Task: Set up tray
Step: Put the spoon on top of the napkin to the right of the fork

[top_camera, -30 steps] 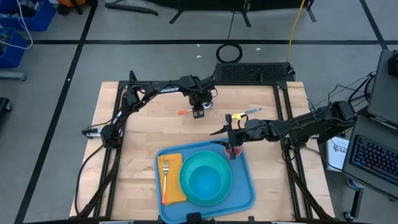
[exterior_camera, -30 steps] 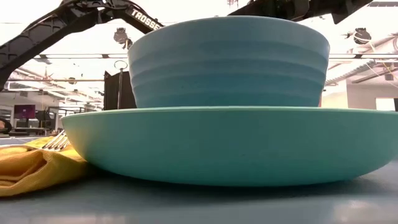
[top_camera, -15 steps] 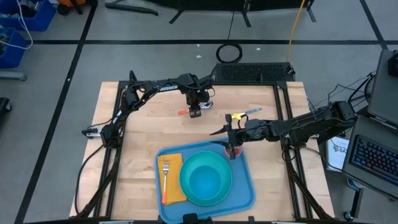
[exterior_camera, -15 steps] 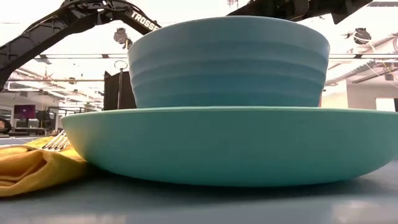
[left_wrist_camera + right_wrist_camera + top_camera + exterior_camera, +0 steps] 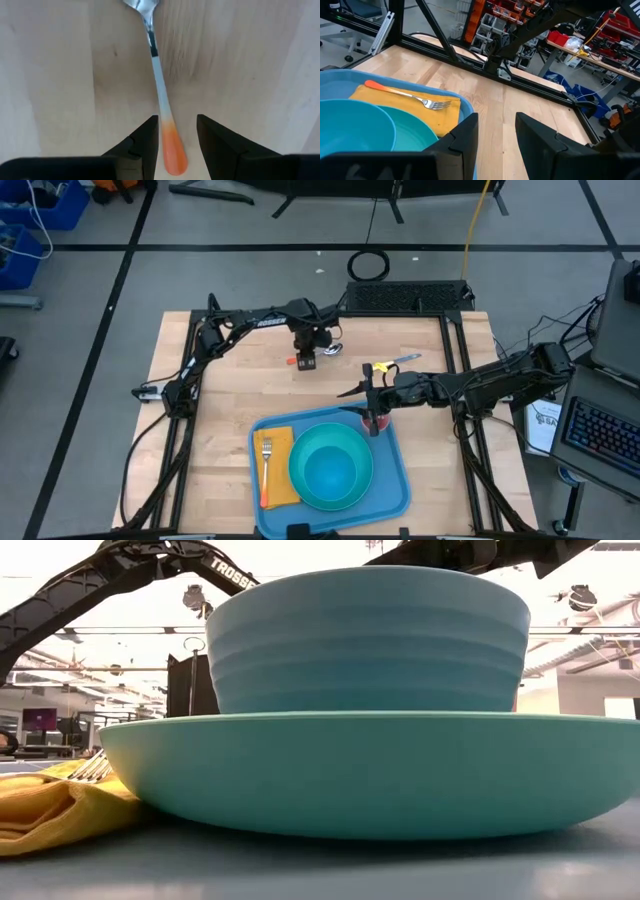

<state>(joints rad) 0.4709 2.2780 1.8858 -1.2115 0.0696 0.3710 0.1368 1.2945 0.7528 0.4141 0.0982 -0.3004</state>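
Spoon [image 5: 161,100] lies between the left gripper's [image 5: 177,137] open fingers on the table; closing squarely on its orange handle should seat it.

A yellow napkin [image 5: 277,470] lies flat with a fork [image 5: 266,470] resting on it, orange handle toward the near edge, tines toward the far one. Just beside the napkin sits a round teal plate [image 5: 305,498] carrying a teal bowl [image 5: 331,469] (ribbed on its outer wall, as the low view shows). Farther back on the wooden table [image 5: 230,400], a spoon [image 5: 161,97] with an orange-tipped handle lies alone. A knife [image 5: 397,361] with a yellow handle end lies well apart from it, to the right.
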